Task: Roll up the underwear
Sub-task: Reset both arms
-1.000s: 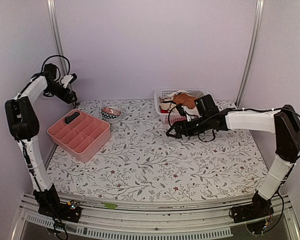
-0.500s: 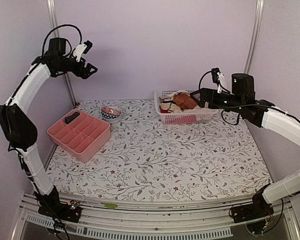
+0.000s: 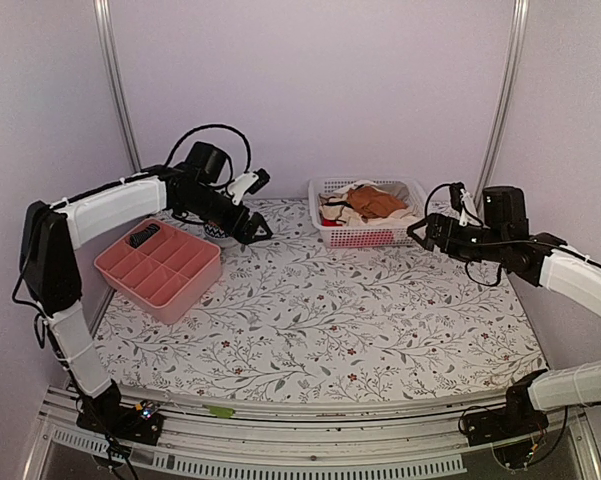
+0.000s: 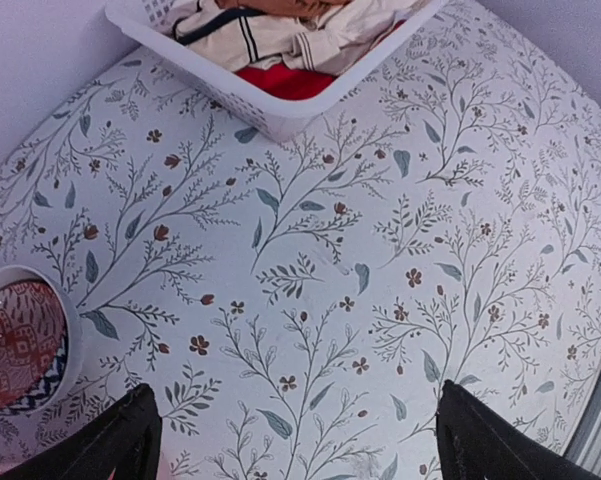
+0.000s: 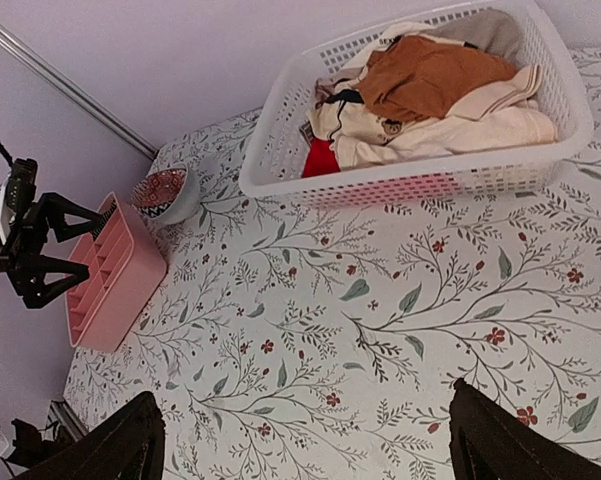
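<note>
Left gripper (image 4: 296,415): released, above table (image 4: 400,250).
Right gripper (image 5: 305,415): released, right of basket (image 5: 420,186).
Risk: grasping the orange garment (image 5: 430,75) instead; underwear not discernible.

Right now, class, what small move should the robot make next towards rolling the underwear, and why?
Probably ease the open, empty right gripper over the basket beside it to pick from the clothes there; the left gripper, also open, is farther away, near the bowl.
</note>
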Tool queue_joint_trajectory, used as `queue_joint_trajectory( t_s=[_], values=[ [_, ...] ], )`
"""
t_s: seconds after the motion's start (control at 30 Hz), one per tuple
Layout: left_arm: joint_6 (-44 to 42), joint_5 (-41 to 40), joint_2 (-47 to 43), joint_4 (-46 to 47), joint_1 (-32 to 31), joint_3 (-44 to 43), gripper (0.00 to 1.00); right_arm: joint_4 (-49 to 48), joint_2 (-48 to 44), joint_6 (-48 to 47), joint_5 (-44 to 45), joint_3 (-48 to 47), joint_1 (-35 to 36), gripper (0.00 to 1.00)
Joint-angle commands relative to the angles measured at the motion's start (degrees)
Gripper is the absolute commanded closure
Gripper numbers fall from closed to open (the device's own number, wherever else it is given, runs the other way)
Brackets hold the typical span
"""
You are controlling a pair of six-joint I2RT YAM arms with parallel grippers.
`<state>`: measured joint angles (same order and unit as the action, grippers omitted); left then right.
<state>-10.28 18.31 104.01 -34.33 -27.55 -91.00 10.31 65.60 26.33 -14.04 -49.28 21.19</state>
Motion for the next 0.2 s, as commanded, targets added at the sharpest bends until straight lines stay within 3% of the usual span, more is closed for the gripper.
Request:
queue_joint_trajectory(
  t_s=[0.0, 0.17],
  values=[
    [5.79, -1.33, -5.21, 3.73, -0.77, 5.87, 0.04, 1.88, -1.24, 3.48, -4.01, 2.95, -0.16, 0.01],
    [6.09, -2.10, -6.03, 4.59, -0.82, 7.74, 0.04, 1.80, -0.36, 2.45, -4.27, 3.43, -0.18, 0.01]
  ],
)
